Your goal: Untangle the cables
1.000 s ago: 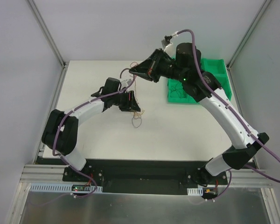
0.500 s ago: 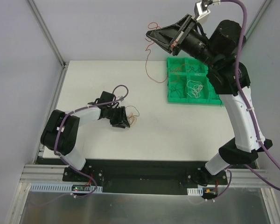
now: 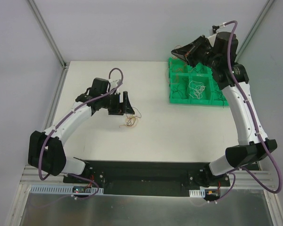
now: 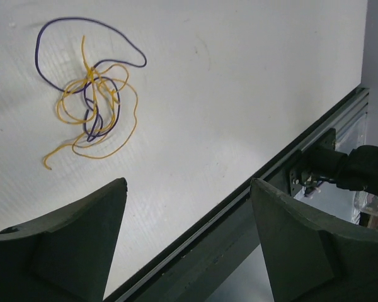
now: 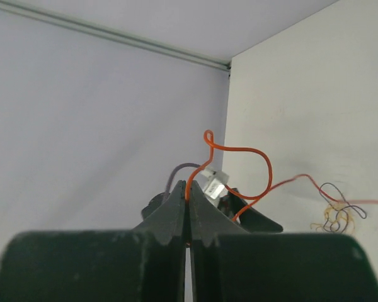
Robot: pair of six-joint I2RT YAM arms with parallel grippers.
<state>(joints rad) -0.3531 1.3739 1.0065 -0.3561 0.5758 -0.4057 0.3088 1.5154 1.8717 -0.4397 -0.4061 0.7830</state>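
cables (image 3: 130, 122) on table (image 3: 179, 136), tray (image 3: 171, 96) far right (more inside)

Loose knot of hair-thin cables (image 4: 88, 104), 10 o'clock in left wrist view: yellow-orange strands w/ one blue-purple strand. Flat matte table top (image 4: 227, 75): plain white. Left gripper (image 4: 188, 189): dark grey-black. Thin curly red-orange wire (image 5: 252, 149) betw. fingers of black right gripper (image 5: 188, 192). Bright green plastic tray (image 3: 193, 103), 1 o'clock in top view: thin white wire (image 3: 196, 86) in one compartment, dark wires (image 3: 178, 89) in another. Left arm (image 3: 80, 115) & right arm (image 3: 243, 108): white shells, black joints, purple hoses (image 3: 273, 165).
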